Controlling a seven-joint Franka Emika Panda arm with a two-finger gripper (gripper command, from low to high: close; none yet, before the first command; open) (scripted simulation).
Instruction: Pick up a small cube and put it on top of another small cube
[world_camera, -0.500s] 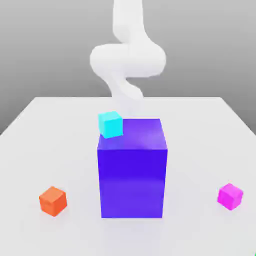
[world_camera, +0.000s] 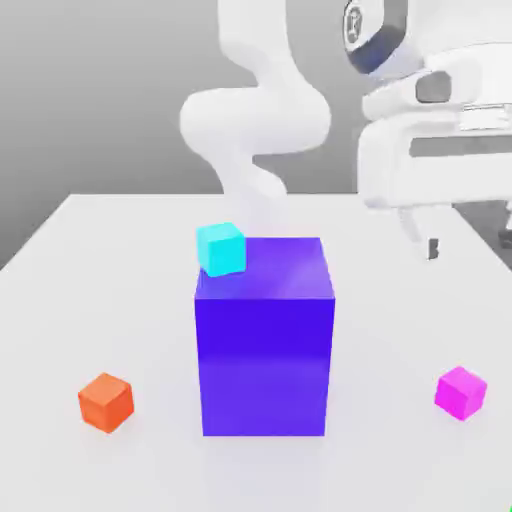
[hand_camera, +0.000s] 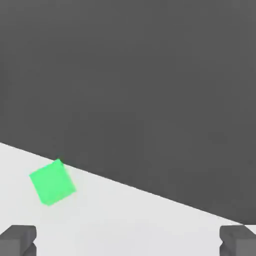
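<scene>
Gripper (world_camera: 470, 240) spread and empty above the table's (world_camera: 90, 250) far right in the exterior view.
Exterior view: small magenta-pink cube (world_camera: 461, 392) rests at near right, well apart from the big blue-purple block (world_camera: 265, 350) bearing a cyan cube (world_camera: 221, 248); orange cube (world_camera: 106, 402) at near left. Hand view: fingertips (hand_camera: 19, 239) wide apart; green cube (hand_camera: 52, 182) near the table edge.

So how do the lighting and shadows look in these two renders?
Exterior view: soft, even light; the blue block has a faint pale sheen on its front face, and only weak shadows lie under the orange cube and pink cube. Hand view: flat shading, the green cube casts no clear shadow, and the background is plain dark grey.
</scene>
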